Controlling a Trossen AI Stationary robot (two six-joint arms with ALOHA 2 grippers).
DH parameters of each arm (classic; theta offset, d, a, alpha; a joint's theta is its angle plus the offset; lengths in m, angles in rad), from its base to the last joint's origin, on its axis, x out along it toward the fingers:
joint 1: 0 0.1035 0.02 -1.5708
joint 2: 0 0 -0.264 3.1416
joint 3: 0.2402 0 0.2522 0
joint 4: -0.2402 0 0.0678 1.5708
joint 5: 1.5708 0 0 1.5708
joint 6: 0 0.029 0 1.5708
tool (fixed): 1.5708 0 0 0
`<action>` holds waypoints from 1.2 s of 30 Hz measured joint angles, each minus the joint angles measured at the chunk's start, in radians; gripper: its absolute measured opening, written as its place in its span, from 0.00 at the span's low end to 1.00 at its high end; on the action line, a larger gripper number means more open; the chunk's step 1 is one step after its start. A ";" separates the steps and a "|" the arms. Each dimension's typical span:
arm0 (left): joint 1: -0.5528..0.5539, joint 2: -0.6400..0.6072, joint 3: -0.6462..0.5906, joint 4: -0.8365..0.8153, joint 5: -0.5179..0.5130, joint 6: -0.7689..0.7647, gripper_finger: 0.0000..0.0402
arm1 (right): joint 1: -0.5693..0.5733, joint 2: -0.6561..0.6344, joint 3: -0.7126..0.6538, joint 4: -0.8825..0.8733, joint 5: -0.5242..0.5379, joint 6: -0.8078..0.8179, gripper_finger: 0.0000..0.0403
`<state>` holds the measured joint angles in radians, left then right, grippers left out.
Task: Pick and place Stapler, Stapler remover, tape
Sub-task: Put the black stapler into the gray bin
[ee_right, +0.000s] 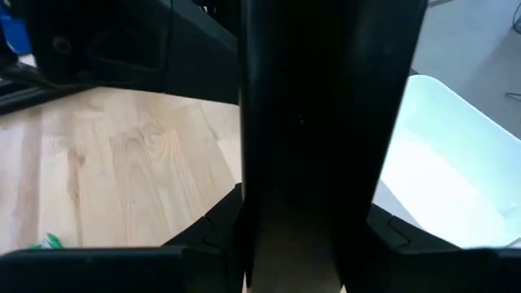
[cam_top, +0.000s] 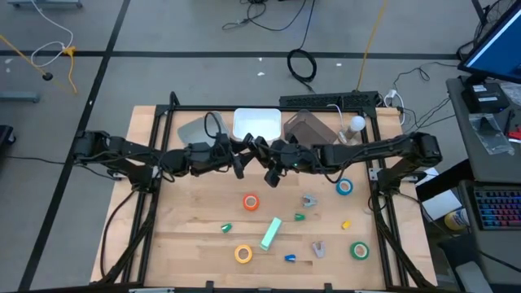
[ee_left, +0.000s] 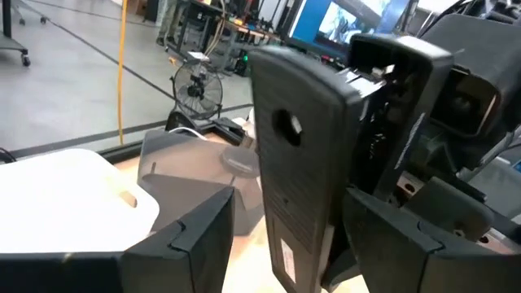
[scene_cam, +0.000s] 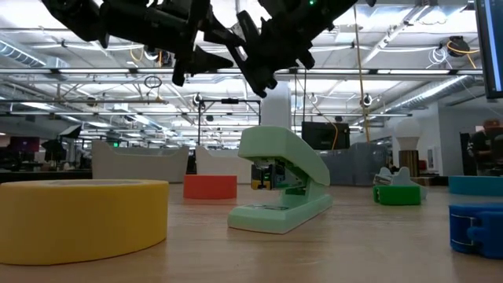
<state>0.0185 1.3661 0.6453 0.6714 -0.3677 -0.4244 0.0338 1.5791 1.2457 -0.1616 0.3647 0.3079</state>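
Both arms meet high over the table's middle, by the white tray (cam_top: 256,124). My right gripper (ee_right: 301,244) is shut on a long dark grey object (ee_left: 293,163) with a round mark and a label. My left gripper (ee_left: 289,244) is open, one finger on either side of the object's lower part with slim gaps. On the table lie a green stapler (cam_top: 271,233), orange tape (cam_top: 251,202), blue tape (cam_top: 344,187), yellow tape (cam_top: 243,254), green tape (cam_top: 359,250) and two grey staple removers (cam_top: 308,200) (cam_top: 318,248). My right gripper pinches the long dark grey object between its two fingers (ee_right: 203,240); the object's dark face (ee_right: 301,163) fills the gap between them. The object is lifted clear, high above the table. In the left wrist view it stands roughly upright, its upper end (ee_left: 383,65) free.
A grey tray (cam_top: 195,129) and a brown bin (cam_top: 305,126) flank the white tray at the far edge. Small green, yellow and blue bits (cam_top: 299,217) are scattered among the tape rolls. Bare wood lies on the table's left part (cam_top: 187,228). Black frame rails run along both sides.
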 joint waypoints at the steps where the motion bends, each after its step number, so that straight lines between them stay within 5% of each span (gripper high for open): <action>1: 0.001 0.000 0.000 0.000 -0.001 0.000 0.56 | 0.000 0.000 0.000 0.000 0.000 -0.001 0.32; 8: 0.000 0.000 0.000 0.004 -0.032 0.002 0.50 | 0.000 0.000 0.000 0.005 0.002 -0.001 0.32; 19: 0.001 0.000 0.000 0.034 -0.065 -0.015 0.12 | -0.001 -0.001 0.000 0.032 0.026 -0.006 0.30; 25: 0.000 0.000 0.000 0.038 -0.078 -0.014 0.12 | -0.001 -0.001 0.000 0.043 0.021 -0.008 0.32; 36: 0.001 0.000 0.000 0.033 -0.069 -0.015 0.10 | -0.018 0.005 0.000 0.047 -0.112 -0.015 0.56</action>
<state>0.0195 1.3663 0.6449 0.7042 -0.4366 -0.4393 0.0162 1.5845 1.2457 -0.1146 0.2527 0.2929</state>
